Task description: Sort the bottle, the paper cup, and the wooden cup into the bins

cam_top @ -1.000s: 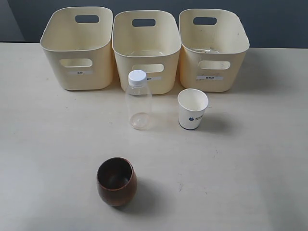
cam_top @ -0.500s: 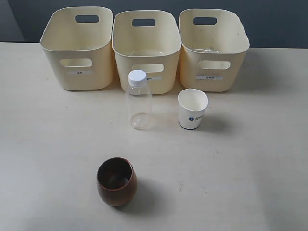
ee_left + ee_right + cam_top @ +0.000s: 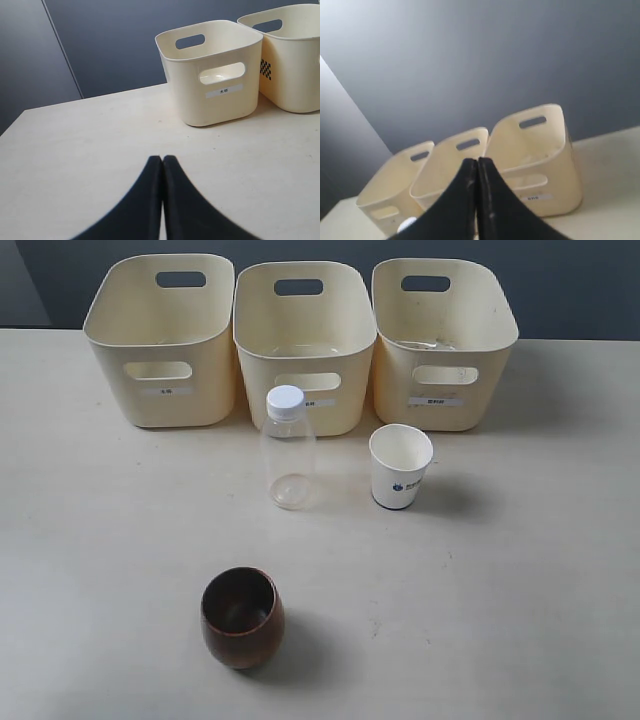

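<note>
A clear bottle [image 3: 288,455] with a white cap stands upright in front of the middle bin [image 3: 303,345]. To its right the white paper cup [image 3: 400,466] with a blue logo stands upright before the right bin [image 3: 442,340]. Nearer the front, the dark wooden cup [image 3: 241,617] sits upright. The left bin [image 3: 163,337] shows up close in the left wrist view as the left bin [image 3: 212,70]. Neither arm appears in the exterior view. My left gripper [image 3: 162,158] is shut and holds nothing above the table. My right gripper [image 3: 477,160] is shut and holds nothing, facing all three bins; the bottle's white cap [image 3: 406,224] peeks beside it.
The three bins stand in a row along the table's [image 3: 520,570] far edge, against a dark wall [image 3: 570,285]. Each bin has a small label on its front.
</note>
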Motion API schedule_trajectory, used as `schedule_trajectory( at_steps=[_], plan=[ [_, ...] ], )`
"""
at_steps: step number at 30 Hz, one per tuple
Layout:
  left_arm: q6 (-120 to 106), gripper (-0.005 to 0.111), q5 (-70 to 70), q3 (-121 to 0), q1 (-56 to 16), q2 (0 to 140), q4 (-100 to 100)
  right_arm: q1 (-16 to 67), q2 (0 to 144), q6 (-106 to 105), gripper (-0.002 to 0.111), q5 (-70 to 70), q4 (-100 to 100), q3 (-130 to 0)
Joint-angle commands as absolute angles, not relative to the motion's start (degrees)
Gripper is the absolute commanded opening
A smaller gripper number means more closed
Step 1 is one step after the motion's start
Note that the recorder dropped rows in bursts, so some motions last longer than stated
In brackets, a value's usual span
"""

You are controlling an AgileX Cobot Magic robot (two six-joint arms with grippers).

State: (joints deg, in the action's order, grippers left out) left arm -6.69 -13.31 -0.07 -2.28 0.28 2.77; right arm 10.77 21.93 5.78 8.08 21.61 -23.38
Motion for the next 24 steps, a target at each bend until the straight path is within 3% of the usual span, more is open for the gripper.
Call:
schedule_trajectory(
  at_steps=[1,13,19,21,24],
  plan=[
    [-6.6,0.0,-13.3,0.0,-2.5,0.0,2.6,14.1,36.1,4.5,-0.001,8.3,21.5,-26.9],
    [-6.6,0.0,-13.3,0.0,-2.5,0.0,2.6,26.3,67.0,-5.0,-0.001,1.3,20.8,-37.2],
    [-6.6,0.0,-13.3,0.0,-2.5,0.0,2.6,26.5,81.3,-5.8,-0.001,3.0,20.8,-45.0],
    [-6.6,0.0,-13.3,0.0,-2.5,0.0,2.6,26.5,83.5,-5.8,0.005,3.1,20.8,-46.6],
    [-6.6,0.0,-13.3,0.0,-2.5,0.0,2.6,26.5,84.7,-5.8,0.028,3.1,20.8,-47.7]
  ],
)
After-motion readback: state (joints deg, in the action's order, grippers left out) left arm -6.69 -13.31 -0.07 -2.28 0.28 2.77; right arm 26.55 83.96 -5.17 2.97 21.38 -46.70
